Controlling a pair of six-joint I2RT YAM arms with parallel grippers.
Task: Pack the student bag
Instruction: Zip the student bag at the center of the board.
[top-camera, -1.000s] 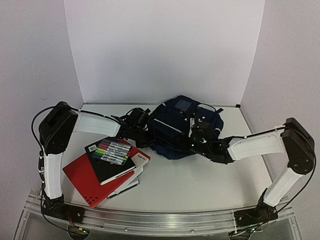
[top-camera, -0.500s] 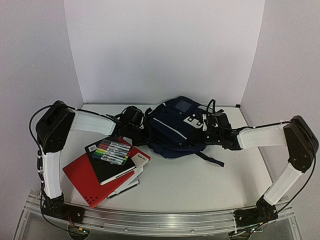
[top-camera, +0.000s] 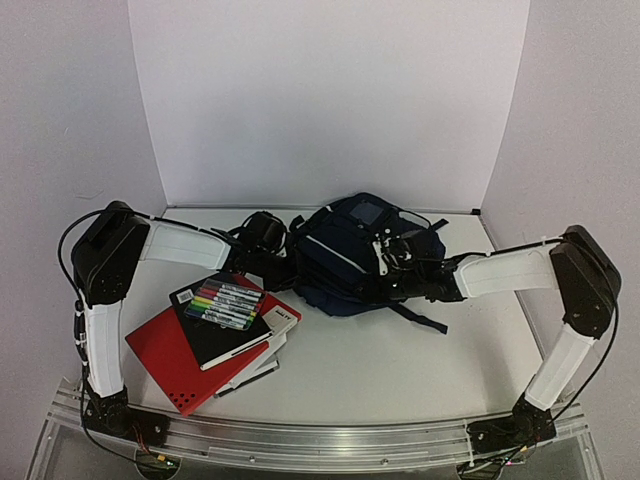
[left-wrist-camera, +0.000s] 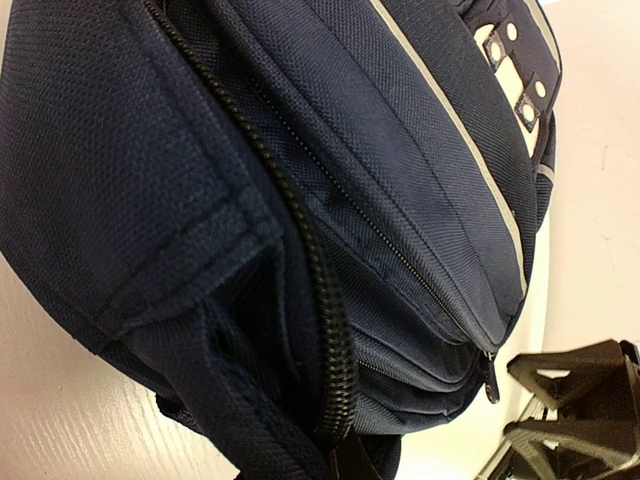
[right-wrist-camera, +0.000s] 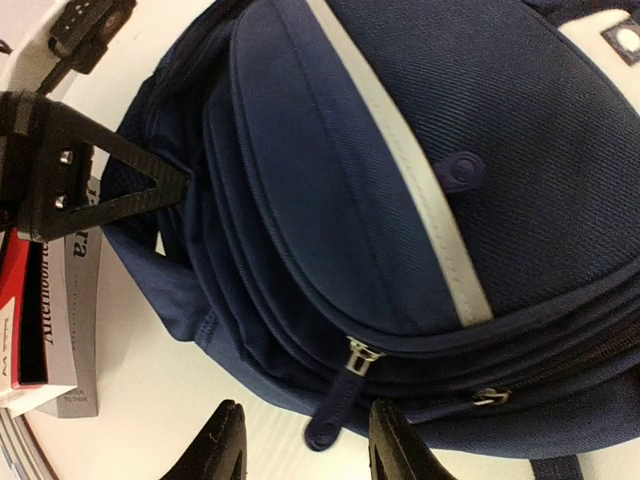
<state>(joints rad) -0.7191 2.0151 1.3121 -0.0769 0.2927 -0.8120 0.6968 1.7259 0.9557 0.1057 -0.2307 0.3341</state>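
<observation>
**Right arm swings back to the front zip**

Right fingers have come back from the bag's right flank, where they were half a second ago, to its near face. The bag has stayed in place at the back middle of the tabletop, lying front up. In the right wrist view the fingers stand apart and hold nothing, and a zip pull hangs just ahead of the gap between them.

Left fingers have stayed pressed against the bag's left side. Whether they pinch fabric or only brace it I cannot tell, since the left wrist view shows mostly navy cloth and zip teeth.

Judging from this, the right arm is lining up on the pull to open a compartment while the left steadies the bag. The bag's main zip is open, but the markers, notebook and red folder lie stacked at the left front, so packing proper has not begun
</observation>
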